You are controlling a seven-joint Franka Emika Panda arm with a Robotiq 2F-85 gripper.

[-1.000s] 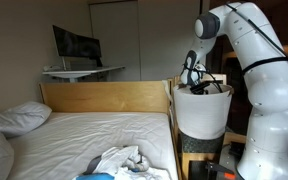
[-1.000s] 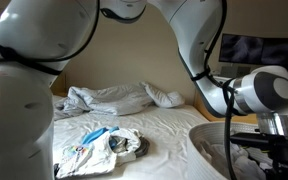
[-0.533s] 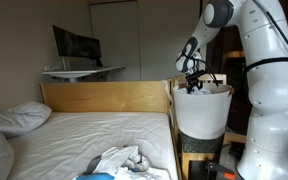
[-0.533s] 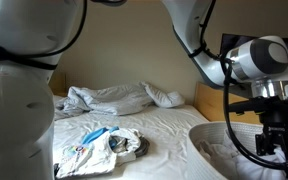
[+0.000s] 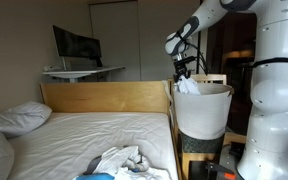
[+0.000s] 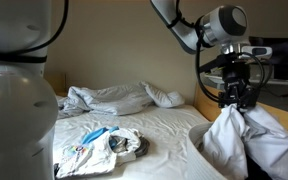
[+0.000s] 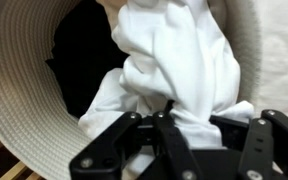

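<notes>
Lifting the hand up high, with the big white arm (image 5: 269, 60) bending over the round white basket (image 5: 202, 118). Pointing the hand (image 5: 183, 72) straight down, just above the basket's rim. Gripping a white cloth (image 6: 246, 142) hard, with the hand clenched on the bunched top of it and the black fingers (image 7: 119, 137) pressing in from both sides. Dangling the cloth under the hand, puffy and wide, right over the dark open mouth of the basket in the wrist view. Standing just beside the wooden bed end (image 5: 104, 97), that basket. Lying well apart on the bed surface (image 6: 164, 128): a small heap of clothes (image 6: 109, 143) and a crumpled blanket (image 6: 109, 98).
</notes>
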